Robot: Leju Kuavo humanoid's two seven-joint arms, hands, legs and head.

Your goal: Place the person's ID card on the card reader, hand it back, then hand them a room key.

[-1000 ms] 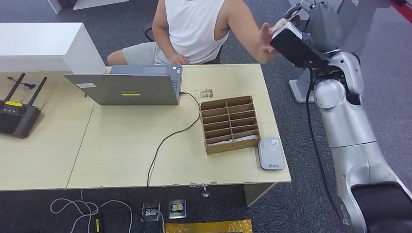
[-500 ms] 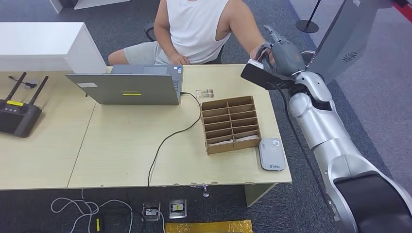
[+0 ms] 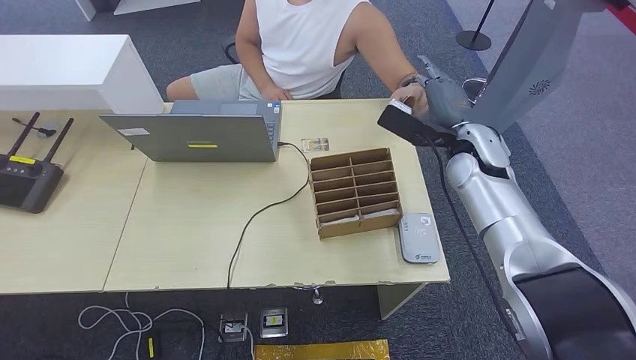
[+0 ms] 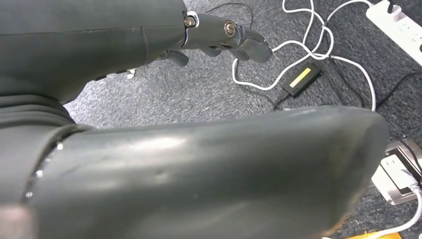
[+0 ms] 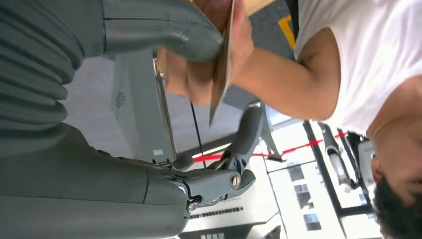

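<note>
Head view: the right hand [image 3: 439, 94] is raised beyond the far right corner of the surface [image 3: 195, 225], close against the hand [image 3: 411, 88] of a seated person [image 3: 300, 45] in a white sleeveless top. Right wrist view: the person's hand holds a thin ID card [image 5: 221, 69] seen edge-on; the robot's thick grey thumb lies beside the card near its upper part, while the darker fingers [image 5: 246, 137] stand apart below it — whether the thumb actually presses the card cannot be told. The left hand [image 4: 219, 40] hangs over grey carpet, its fingers open and holding nothing, above white cables [image 4: 308, 45] and a power strip [image 4: 398, 12].

On the surface: a grey card reader [image 3: 418, 237] lies near the front right corner, just beside a brown cardboard divider box [image 3: 355, 192]. A small clear item [image 3: 315, 144] lies behind the box. An open laptop [image 3: 196, 133] stands in front of the person, a black cable [image 3: 255, 217] running from it over the front edge. A black router with antennas [image 3: 28, 176] sits at far left.
</note>
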